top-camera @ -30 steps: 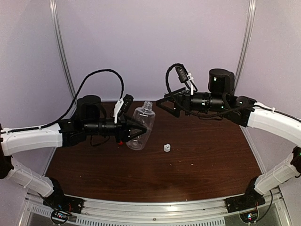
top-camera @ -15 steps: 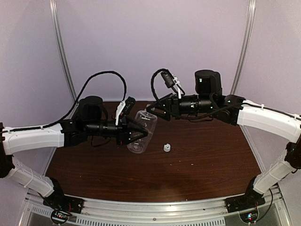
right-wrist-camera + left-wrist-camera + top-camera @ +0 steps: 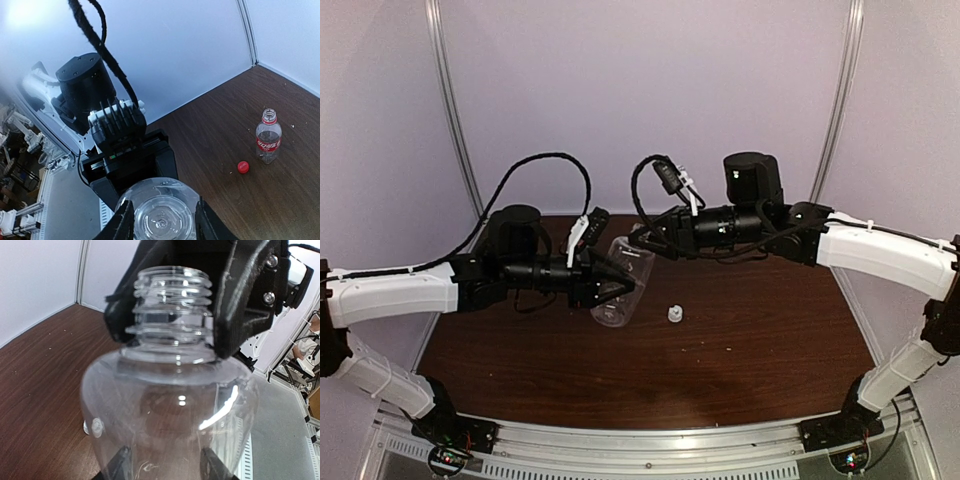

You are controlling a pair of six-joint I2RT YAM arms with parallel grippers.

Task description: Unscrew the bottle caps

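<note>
White cap [image 3: 673, 314] and red cap [image 3: 243, 167] are both off their bottles already, so by my reckoning the unscrewing itself is done. The wide clear bottle [image 3: 170, 405] hangs tilted above the table [image 3: 750, 340], its bare threaded neck offered toward the right arm. That is surely why the left gripper [image 3: 167, 470] has its jaws clamped low on the body, leaving the neck free. The right gripper [image 3: 164, 222] has its fingers drawn in on either side of that neck, but whether they press on it I cannot tell. With no cap there to turn, I take this as a hand-over or a steadying hold. The white cap lies on the wood just beside the wide bottle's base. The slim red-labelled bottle [image 3: 268, 136] stands upright well apart from the wide bottle, and the red cap lies between the two.
</note>
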